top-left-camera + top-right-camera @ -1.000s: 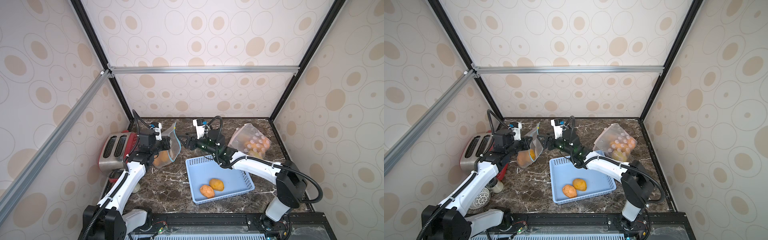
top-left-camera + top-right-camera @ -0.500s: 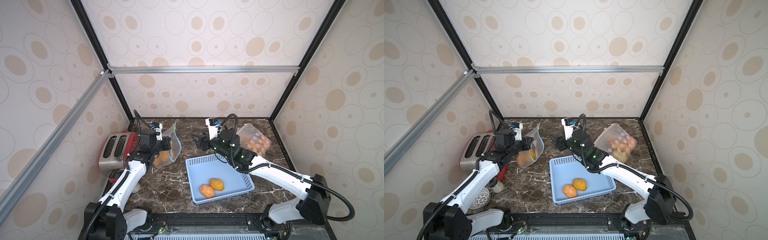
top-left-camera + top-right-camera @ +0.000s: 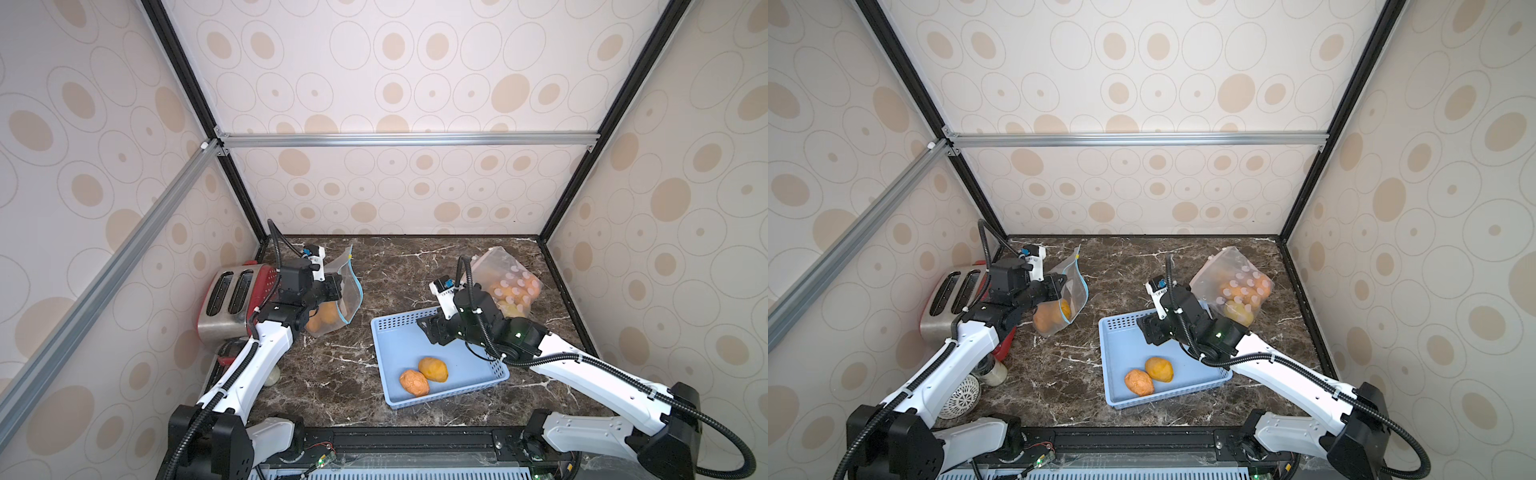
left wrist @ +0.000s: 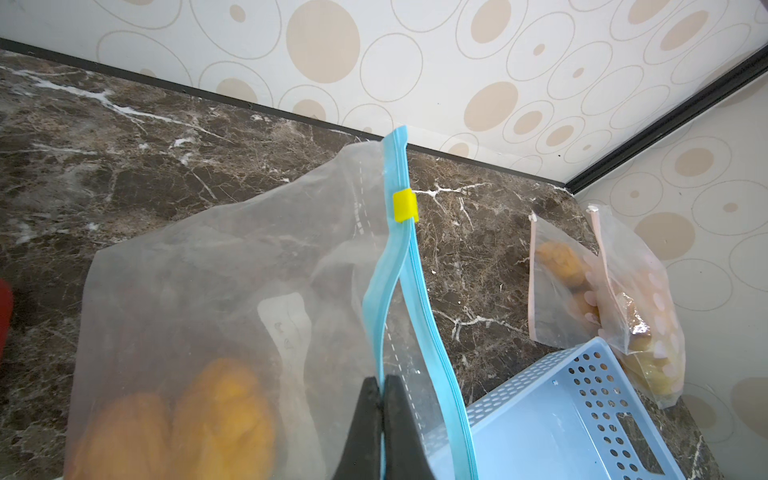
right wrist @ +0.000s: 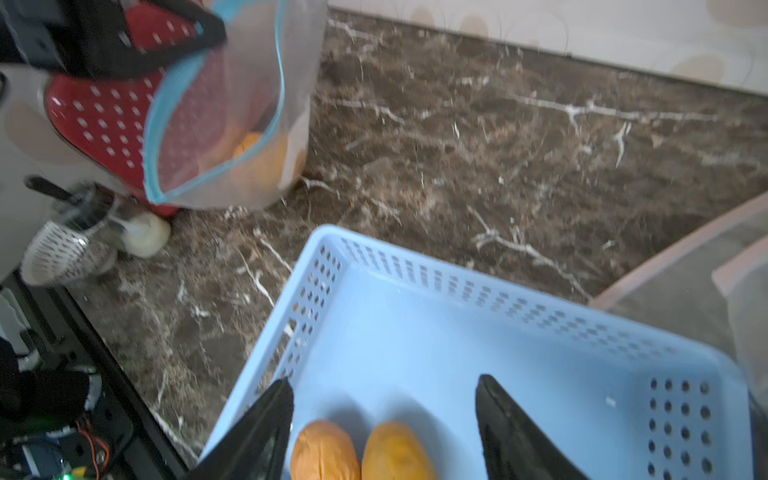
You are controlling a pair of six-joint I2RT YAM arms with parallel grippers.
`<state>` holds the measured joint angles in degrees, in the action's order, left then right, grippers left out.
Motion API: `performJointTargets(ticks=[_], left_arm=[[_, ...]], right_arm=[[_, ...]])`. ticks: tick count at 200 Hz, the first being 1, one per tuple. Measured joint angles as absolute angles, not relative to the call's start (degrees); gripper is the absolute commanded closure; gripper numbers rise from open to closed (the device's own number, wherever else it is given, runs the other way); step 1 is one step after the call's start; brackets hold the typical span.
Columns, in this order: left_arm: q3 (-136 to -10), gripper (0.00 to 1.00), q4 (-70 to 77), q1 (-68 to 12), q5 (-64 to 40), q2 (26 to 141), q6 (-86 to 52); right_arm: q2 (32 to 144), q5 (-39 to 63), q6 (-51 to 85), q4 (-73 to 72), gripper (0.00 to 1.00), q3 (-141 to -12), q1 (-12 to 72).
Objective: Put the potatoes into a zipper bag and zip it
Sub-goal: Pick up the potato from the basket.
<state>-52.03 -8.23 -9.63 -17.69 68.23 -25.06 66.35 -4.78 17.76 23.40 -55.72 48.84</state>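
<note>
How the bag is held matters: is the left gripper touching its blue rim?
Touching. The left wrist view shows the left gripper shut on the blue rim of the zipper bag.

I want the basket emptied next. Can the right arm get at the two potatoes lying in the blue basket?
Probably yes. The right pincer hangs open above the blue basket, the two potatoes lie uncovered on its floor, and nothing stands between them and the pincer.

You see two potatoes point(image 3: 433, 369) in the basket point(image 3: 399, 353), front centre | zipper bag point(image 3: 349, 286) left of it, more potatoes point(image 3: 327, 316) inside, toaster point(image 3: 228, 299) just beside | second bag point(image 3: 498, 266) behind basket, right.
</note>
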Motion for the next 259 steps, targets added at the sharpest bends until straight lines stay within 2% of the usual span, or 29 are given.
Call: performJointTargets(ticks=[65, 163, 195, 259], left_arm=[[-52.0, 1.0, -8.2, -9.6, -17.8, 68.1, -25.1], [-52.0, 1.0, -8.2, -9.6, -17.9, 68.0, -25.1], [-52.0, 1.0, -8.2, -9.6, -17.9, 68.0, -25.1], [-52.0, 1.0, -8.2, -9.5, -17.9, 68.0, -25.1]], right_arm=[[70.9, 0.4, 19.1, 39.2, 0.24, -54.5, 48.8], [84.4, 5.3, 18.1, 41.1, 0.21, -54.5, 48.8], [87.2, 5.3, 17.5, 40.6, 0.24, -54.5, 48.8], [90.6, 4.6, 16.8, 40.3, 0.42, -55.7, 48.8]])
